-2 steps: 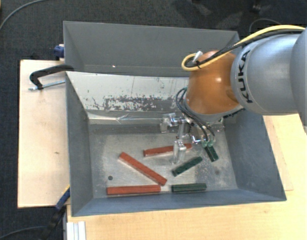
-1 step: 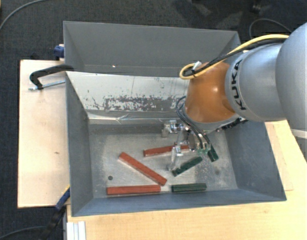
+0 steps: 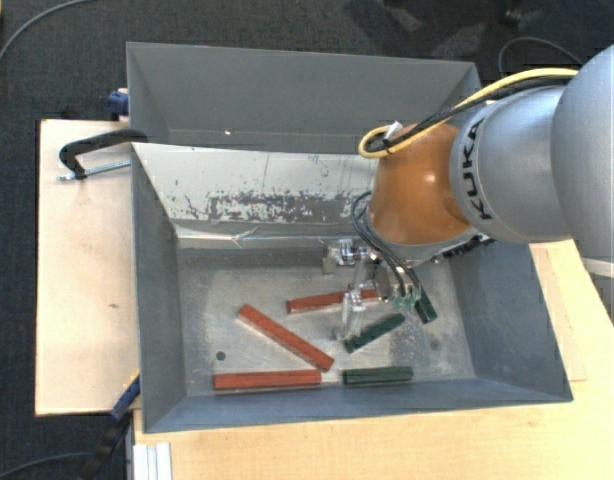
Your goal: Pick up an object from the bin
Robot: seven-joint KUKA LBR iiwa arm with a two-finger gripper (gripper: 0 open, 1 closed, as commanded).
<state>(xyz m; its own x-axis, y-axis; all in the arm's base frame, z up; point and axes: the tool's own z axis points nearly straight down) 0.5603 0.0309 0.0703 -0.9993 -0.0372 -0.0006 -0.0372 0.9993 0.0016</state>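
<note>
- Where the silver arm point(image 3: 547, 168) curves over the bin point(image 3: 152, 298), black letters on its side read "KUKA" point(image 3: 471, 173), set running up and down.
- An orange cover point(image 3: 417, 193) wraps the wrist below that joint, and a yellow cable point(image 3: 457, 103) loops from it over the arm's top.
- Arm and cover together hide the bin's right back corner and part of its right wall.
- The bin's back wall carries a band of dark scuffs.
- The gripper point(image 3: 353, 313) hangs low over the floor, a little right of the middle. Its metal parts and wires overlap what lies beneath, and whether it stands wide or narrow I cannot tell.
- A short red stick point(image 3: 312, 304) lies just left of the gripper, its right end running in under the gripper's metal.
- A slanted red stick point(image 3: 284, 335), longer, lies left of the middle, running from upper left to lower right, apart from the gripper.
- A front red stick point(image 3: 267, 379) lies flat along the front wall, its right end near the slanted one's lower end.
- A flat green stick point(image 3: 377, 375) lies by the front wall, just right of the front red stick and apart from the gripper.
- The tilted green stick point(image 3: 375, 333) is a slim, straight, dark green bar. It lies at the floor's right-middle, just beneath the gripper, slanting from lower left to upper right. Whether the gripper touches it cannot be made out.
</note>
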